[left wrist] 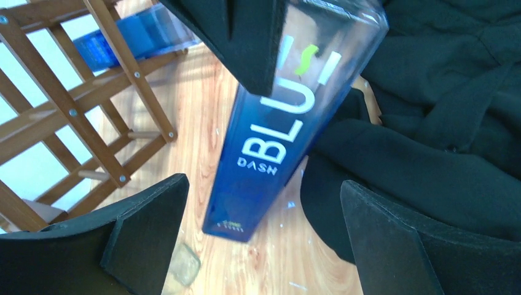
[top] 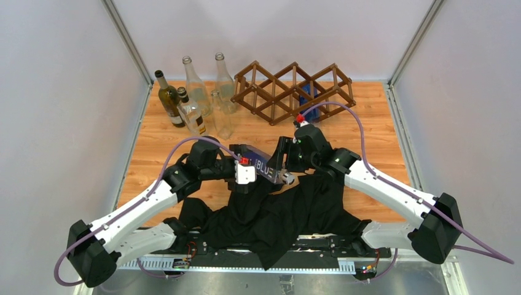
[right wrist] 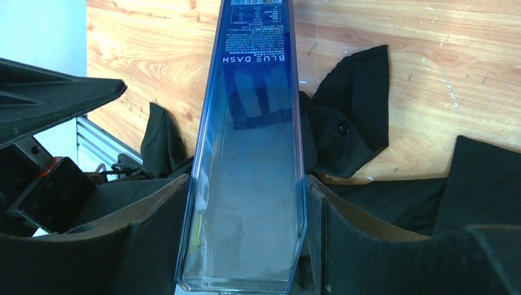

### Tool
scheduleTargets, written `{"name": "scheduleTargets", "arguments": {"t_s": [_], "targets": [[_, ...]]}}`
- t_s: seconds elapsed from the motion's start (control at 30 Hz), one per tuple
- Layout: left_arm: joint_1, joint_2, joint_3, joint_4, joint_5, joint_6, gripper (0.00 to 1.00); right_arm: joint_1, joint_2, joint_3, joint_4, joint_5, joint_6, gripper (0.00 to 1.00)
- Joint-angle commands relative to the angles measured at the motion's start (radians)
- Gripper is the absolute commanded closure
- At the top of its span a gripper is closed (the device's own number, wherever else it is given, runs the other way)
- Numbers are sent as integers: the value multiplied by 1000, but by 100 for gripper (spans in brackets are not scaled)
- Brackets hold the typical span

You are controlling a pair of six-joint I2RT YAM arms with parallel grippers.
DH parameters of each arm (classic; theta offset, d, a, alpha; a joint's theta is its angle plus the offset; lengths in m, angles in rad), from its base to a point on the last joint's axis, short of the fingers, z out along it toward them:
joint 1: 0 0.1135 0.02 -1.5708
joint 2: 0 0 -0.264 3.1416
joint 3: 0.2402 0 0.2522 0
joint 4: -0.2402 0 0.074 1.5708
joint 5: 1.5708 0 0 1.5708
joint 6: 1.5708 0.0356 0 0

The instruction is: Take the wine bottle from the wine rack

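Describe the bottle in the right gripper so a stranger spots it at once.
Above the table, look in front of the wine rack, at the middle. The right gripper holds the bottle, by black cloth. Unlike the round glass bottles back left, it is square-sided, blue, lettered BLUE DASH.

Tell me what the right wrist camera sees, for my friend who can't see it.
A tall blue bottle is squeezed between the two black fingers of the right gripper. Behind it are a wooden table and crumpled black cloth.
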Motion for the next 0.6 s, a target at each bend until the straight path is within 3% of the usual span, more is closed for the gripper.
{"name": "scheduleTargets", "arguments": {"t_s": [0.0, 0.23, 0.57], "targets": [[-22, 38, -7, 152, 8, 12, 0, 16, 1, 42, 120, -79, 28, 100], [-38, 75, -34, 156, 43, 36, 1, 16, 30, 60, 154, -132, 25, 100], [-47, 84, -63, 146, 34, 58, 10, 16, 52, 70, 270, -253, 28, 100]]}}
